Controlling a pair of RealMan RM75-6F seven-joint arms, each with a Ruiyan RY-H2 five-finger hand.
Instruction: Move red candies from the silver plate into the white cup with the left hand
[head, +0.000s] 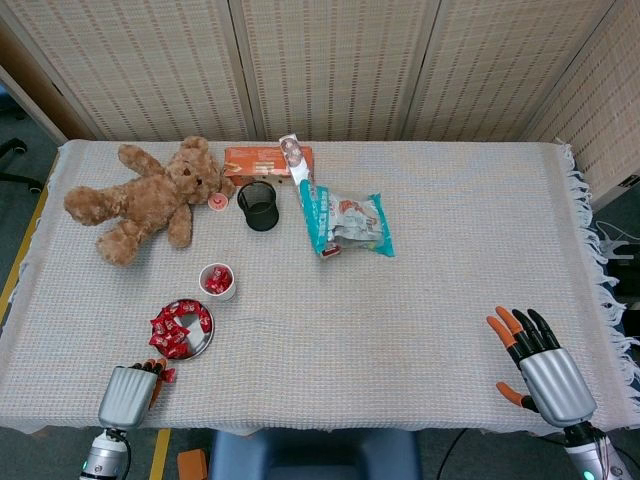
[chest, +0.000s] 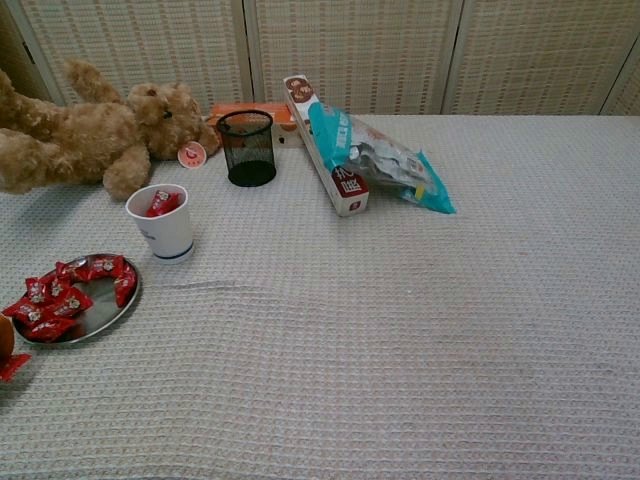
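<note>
The silver plate (head: 204, 344) (chest: 108, 312) lies at the front left and holds several red candies (head: 176, 328) (chest: 62, 299). Just behind it stands the white cup (head: 218, 291) (chest: 166, 235) with red candies inside. My left hand (head: 126, 395) is at the table's front edge, just in front of and left of the plate. Its fingers are curled in, and one red candy (head: 165, 375) (chest: 10, 365) is pinched at its fingertips. In the chest view only an orange fingertip (chest: 3, 334) shows at the left border. My right hand (head: 541, 368) rests open at the front right, holding nothing.
A teddy bear (head: 140, 198) lies at the back left. A black mesh cup (head: 258, 205), an orange box (head: 266, 160), a long narrow box (head: 305, 185) and a teal snack bag (head: 350, 223) sit behind the white cup, toward the middle.
</note>
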